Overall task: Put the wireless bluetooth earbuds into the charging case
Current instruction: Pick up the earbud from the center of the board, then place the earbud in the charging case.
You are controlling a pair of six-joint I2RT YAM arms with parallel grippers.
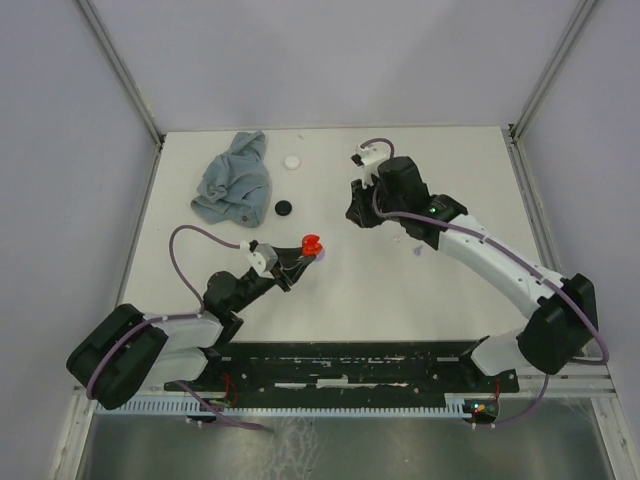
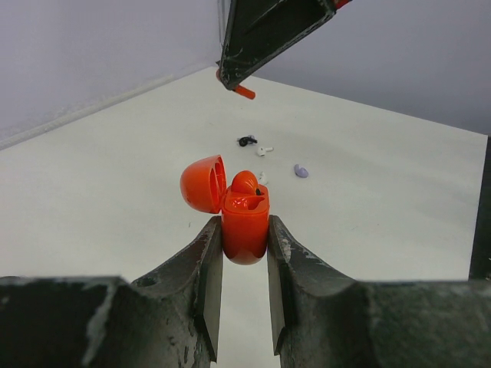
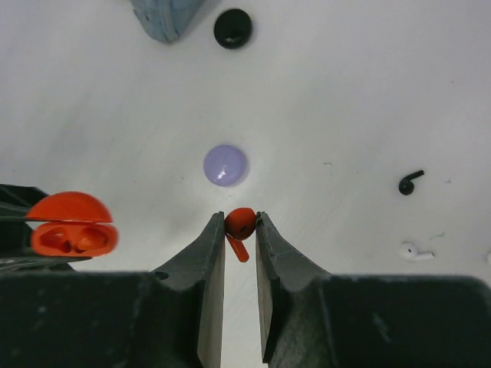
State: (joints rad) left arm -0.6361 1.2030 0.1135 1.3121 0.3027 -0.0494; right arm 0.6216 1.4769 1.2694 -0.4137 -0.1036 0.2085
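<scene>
Left gripper [image 2: 245, 227] is clamping the open red charging case [image 2: 245, 215] near the table's [image 1: 400, 300] centre. Right gripper [image 3: 239, 228] is pinching a red earbud [image 3: 241, 222], well apart from it, insertion pending. A black earbud [image 3: 410, 182] is lying loose.

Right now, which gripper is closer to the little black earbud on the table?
Right. The right gripper, pinching a red earbud, hangs nearer to the black earbud; the left gripper, holding the red case, sits farther back.
</scene>
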